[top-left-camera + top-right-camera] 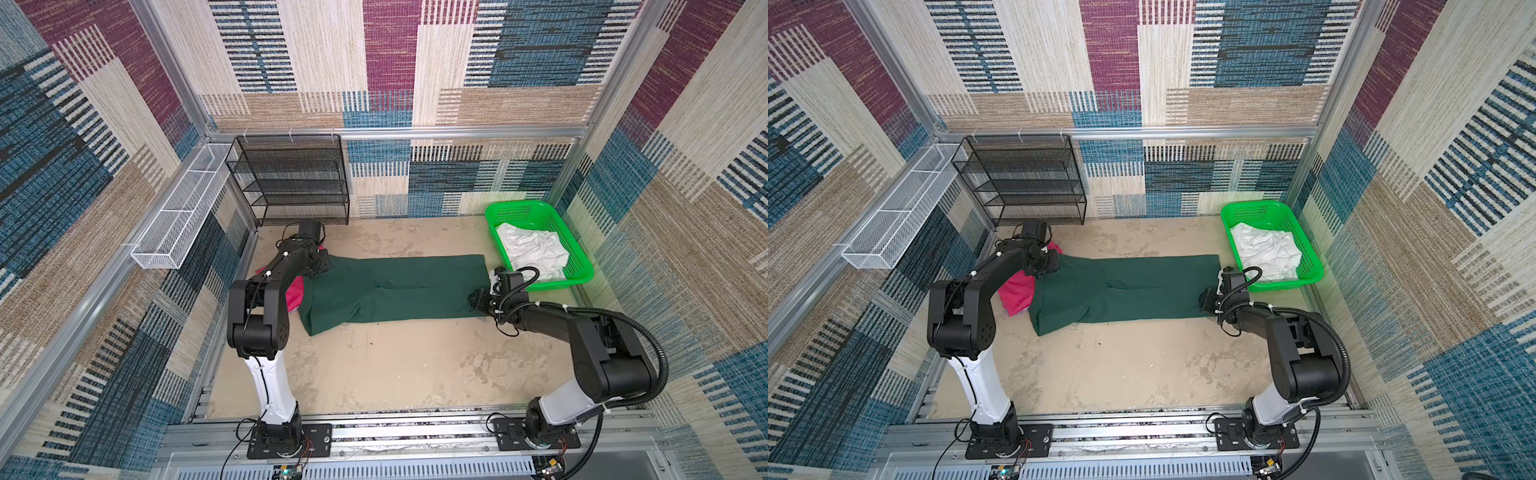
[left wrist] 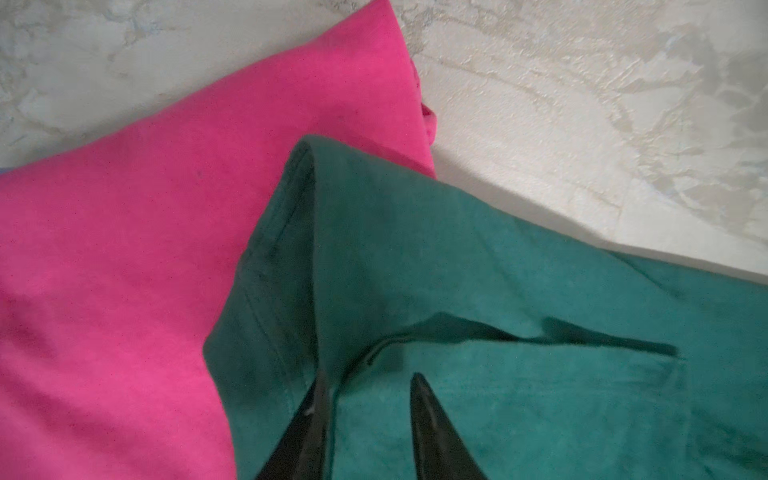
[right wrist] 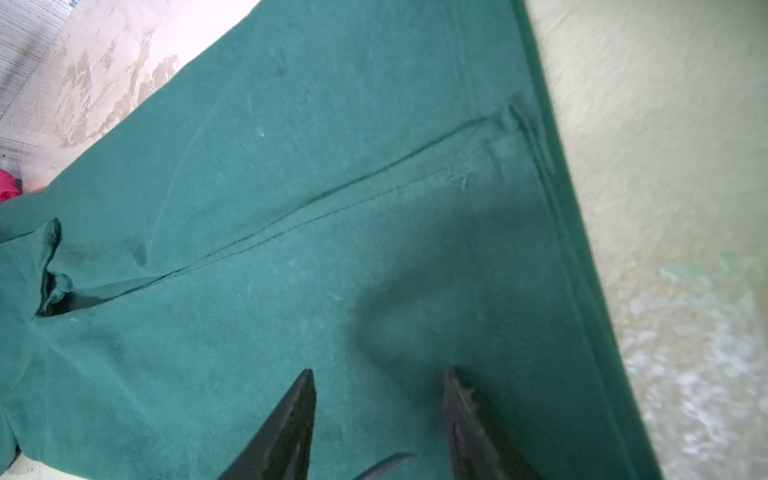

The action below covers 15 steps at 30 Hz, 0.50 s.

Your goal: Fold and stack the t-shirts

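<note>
Dark green shirt (image 1: 395,291), folded into a long smooth band, lies flat across the desk (image 1: 395,374) from 9 to 3 o'clock. Its 9 o'clock end overlaps the pink shirt (image 1: 296,293). The left claw (image 2: 369,374) stands narrowly parted astride a raised corner fold. The right claw (image 3: 379,370) is half-wide over the 3 o'clock end, gripping nothing.

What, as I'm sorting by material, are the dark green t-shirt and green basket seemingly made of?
Dark green t-shirt: soft matte cloth, perhaps cotton knit; it creases, with stitched hems. Green basket: probably stiff moulded plastic; lattice walls.
</note>
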Each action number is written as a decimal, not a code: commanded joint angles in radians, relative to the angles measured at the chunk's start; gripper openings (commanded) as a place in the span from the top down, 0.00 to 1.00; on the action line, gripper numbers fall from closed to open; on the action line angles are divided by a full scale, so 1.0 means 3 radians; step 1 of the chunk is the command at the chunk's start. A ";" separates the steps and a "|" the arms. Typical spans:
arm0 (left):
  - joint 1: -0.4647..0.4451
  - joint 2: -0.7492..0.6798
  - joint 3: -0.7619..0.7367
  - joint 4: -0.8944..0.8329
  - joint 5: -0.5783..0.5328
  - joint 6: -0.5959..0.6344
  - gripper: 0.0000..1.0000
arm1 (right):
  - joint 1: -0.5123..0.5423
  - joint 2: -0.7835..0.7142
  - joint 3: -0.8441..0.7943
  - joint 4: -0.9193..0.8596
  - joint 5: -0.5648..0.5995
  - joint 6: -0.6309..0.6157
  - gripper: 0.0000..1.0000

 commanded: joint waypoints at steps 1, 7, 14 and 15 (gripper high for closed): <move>0.0008 0.0037 0.0059 -0.0043 0.0042 0.0075 0.68 | 0.0005 0.0047 -0.0051 -0.0646 -0.0015 0.0018 0.48; 0.0008 0.0121 0.0155 -0.0108 0.0030 0.0099 0.72 | 0.0005 0.0047 -0.0074 -0.0643 -0.0018 0.0012 0.48; 0.0013 0.0125 0.0167 -0.0132 0.0022 0.0114 0.89 | 0.0006 0.0054 -0.0081 -0.0636 -0.0007 -0.0003 0.48; 0.0013 0.0112 0.0170 -0.0145 0.0020 0.0113 0.92 | 0.0005 0.0053 -0.0082 -0.0637 -0.0004 -0.0001 0.48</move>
